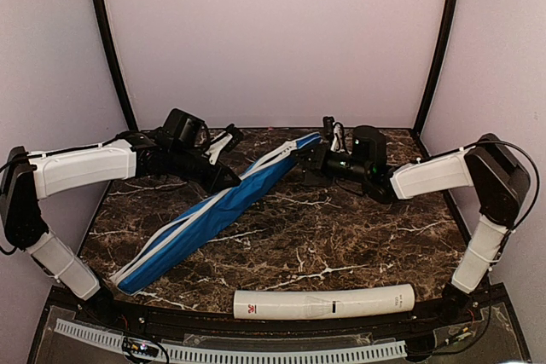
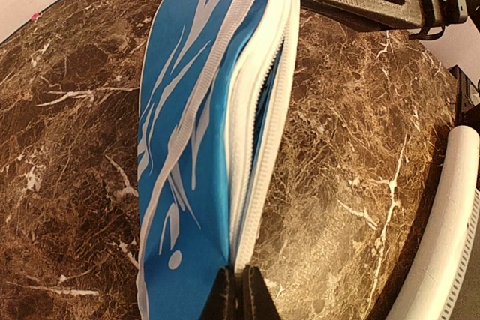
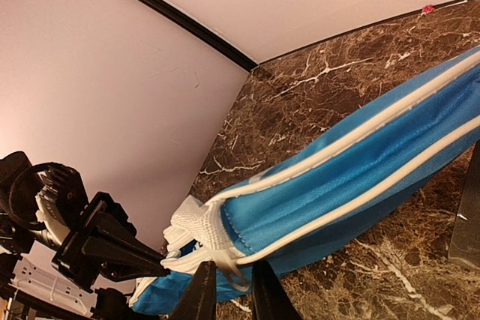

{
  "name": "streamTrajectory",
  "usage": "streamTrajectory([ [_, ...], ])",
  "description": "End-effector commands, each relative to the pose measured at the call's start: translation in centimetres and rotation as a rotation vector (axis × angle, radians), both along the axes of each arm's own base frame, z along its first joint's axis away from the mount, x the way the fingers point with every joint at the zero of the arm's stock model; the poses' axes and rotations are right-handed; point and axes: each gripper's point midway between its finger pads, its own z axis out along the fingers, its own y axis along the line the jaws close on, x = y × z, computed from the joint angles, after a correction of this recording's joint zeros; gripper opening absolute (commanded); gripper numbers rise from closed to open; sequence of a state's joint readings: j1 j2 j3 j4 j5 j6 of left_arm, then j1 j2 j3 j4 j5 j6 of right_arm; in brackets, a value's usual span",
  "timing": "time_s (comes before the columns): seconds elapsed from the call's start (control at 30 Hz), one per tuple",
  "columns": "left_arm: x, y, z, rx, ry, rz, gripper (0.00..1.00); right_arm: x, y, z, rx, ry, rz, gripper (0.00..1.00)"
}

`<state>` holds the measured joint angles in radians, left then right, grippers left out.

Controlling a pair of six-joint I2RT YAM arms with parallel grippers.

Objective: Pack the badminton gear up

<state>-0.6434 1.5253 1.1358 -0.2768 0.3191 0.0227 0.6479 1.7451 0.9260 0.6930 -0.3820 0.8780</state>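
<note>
Pinching the white zip trim of the blue racket-shaped fabric bag (image 1: 213,210), my left gripper (image 2: 238,296) has its fingers pressed together on that edge. The bag is held slantwise above the dark brown marbled table (image 1: 341,236), one end by the near left corner, the other at the middle of the far edge. There my right gripper (image 3: 232,294) has its fingers narrowly apart around a white loop of trim (image 3: 229,271); whether they grip it I cannot tell. A long white tube (image 1: 324,303) lies along the near edge.
</note>
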Motion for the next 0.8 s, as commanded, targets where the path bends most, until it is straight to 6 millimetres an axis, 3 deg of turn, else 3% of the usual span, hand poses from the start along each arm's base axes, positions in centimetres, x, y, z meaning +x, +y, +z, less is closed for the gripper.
streamTrajectory([
  [0.0, -0.1, -0.2, 2.4, -0.052, -0.064, -0.024, 0.0, 0.4, 0.7, 2.2, 0.053, -0.054, 0.004, 0.18],
  [0.37, -0.2, -0.3, 2.4, -0.055, -0.064, -0.028, 0.0, 0.3, 0.8, 3.0, 0.079, -0.066, 0.016, 0.0],
  [0.63, -0.1, -0.6, 2.5, -0.073, -0.059, -0.026, 0.0, -0.6, 1.3, 3.8, 0.112, -0.087, 0.063, 0.0],
  [0.77, -0.1, -1.2, 2.8, -0.107, -0.042, -0.039, 0.0, -2.1, 2.8, 3.3, 0.112, -0.076, 0.124, 0.0],
])
